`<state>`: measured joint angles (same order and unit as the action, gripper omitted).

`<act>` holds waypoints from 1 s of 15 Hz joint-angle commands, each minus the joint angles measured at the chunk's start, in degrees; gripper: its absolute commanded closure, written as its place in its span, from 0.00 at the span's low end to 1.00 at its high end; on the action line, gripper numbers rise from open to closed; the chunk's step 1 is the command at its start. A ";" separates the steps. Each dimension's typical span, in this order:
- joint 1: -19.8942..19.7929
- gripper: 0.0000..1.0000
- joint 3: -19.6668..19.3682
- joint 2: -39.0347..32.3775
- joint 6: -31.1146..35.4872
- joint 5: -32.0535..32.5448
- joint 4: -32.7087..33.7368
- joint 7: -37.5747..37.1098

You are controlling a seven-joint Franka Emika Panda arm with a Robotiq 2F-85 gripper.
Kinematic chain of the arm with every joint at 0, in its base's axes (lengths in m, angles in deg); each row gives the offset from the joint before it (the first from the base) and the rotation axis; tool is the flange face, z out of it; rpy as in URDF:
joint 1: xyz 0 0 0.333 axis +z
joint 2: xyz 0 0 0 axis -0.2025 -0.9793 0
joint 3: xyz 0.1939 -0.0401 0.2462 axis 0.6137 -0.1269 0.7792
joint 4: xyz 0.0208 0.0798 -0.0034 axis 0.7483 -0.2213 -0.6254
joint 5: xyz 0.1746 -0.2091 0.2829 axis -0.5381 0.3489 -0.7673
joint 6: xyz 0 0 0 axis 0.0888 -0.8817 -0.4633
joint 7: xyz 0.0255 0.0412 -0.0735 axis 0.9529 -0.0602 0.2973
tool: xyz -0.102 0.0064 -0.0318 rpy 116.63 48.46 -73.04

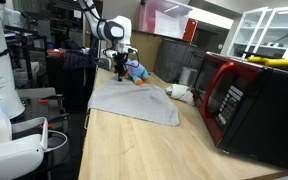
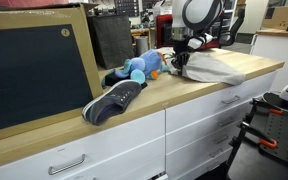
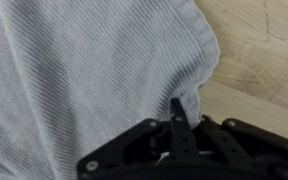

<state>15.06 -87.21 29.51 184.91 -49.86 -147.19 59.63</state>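
Item 1, grey cloth [image 3: 94,70]: is lying spread and mostly flat on the wooden worktop [image 1: 144,150], showing in both exterior views [image 2: 216,65]; its ribbed weave is filling most of the wrist view; 1 hemmed edge is curling slightly where it meets bare wood.

Item 2, end effector [image 3: 181,112]: is standing over the cloth's far end [image 1: 119,68], with the 2 fingers drawn together and pinching a small fold of the cloth's edge; the fold is rising a little between them.

Item 3, blue plush toy [image 2: 139,68]: is lying just beside the cloth and near the end effector.

Item 4, dark shoe [image 2: 114,100]: is resting on the worktop beyond the toy, well apart from the cloth.

Item 5, microwave [image 1: 249,100]: is sitting along the worktop's other side.

Step in hand, by judgement: the grasp on the cloth's edge appears to be just completing; no lift is showing yet.

Next move, by judgement: is calling for a slow, steady raise or pull, keeping the thin pinch from slipping and keeping the trailing fabric from dragging the toy.
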 commanded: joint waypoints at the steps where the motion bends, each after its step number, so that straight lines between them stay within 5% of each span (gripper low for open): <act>1: -1.52 0.99 0.39 -2.06 -8.10 -2.79 6.55 3.41; 15: -8.06 0.99 -1.27 -7.02 -22.53 -6.44 18.81 11.95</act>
<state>8.79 -87.74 22.65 166.40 -54.66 -130.49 67.08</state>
